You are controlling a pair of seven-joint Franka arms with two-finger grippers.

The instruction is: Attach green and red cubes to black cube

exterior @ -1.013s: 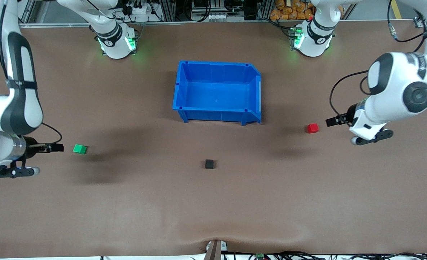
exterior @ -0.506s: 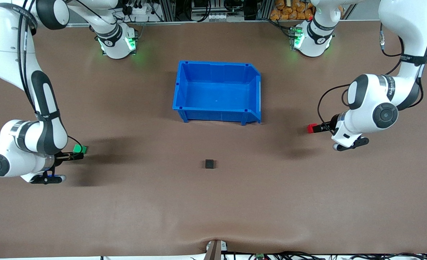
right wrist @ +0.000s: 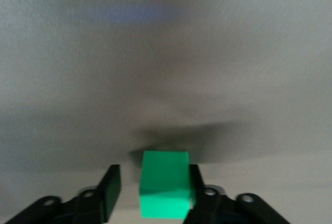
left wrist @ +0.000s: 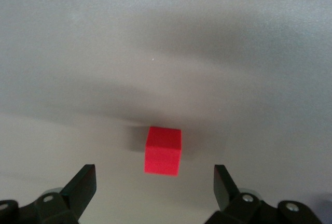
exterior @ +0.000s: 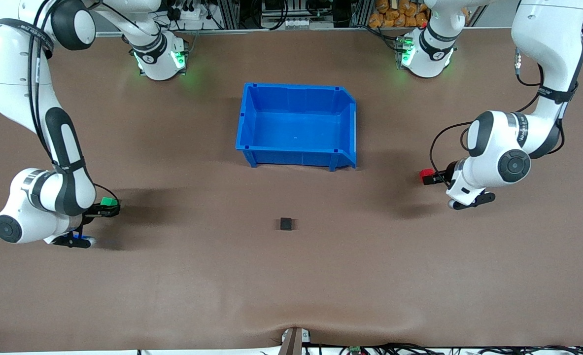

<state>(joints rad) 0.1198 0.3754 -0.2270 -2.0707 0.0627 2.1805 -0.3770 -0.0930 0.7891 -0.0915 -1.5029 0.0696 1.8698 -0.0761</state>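
The green cube (exterior: 107, 201) lies on the table toward the right arm's end. My right gripper (exterior: 111, 207) is low around it. In the right wrist view the green cube (right wrist: 165, 182) sits between the fingers of the right gripper (right wrist: 152, 176); one finger touches it and the other stands a little off. The red cube (exterior: 426, 175) lies toward the left arm's end. My left gripper (exterior: 435, 177) is low beside it. In the left wrist view the left gripper (left wrist: 154, 182) is wide open, with the red cube (left wrist: 163, 150) just ahead of its fingertips. The black cube (exterior: 286, 224) lies alone mid-table.
An empty blue bin (exterior: 296, 87) stands farther from the front camera than the black cube, near the middle of the table. The brown table top between the cubes is bare.
Both arms have swung in and lowered toward their cubes. The right gripper's fingers have come around the green cube. The left gripper has come up to the red cube. No cube has moved.
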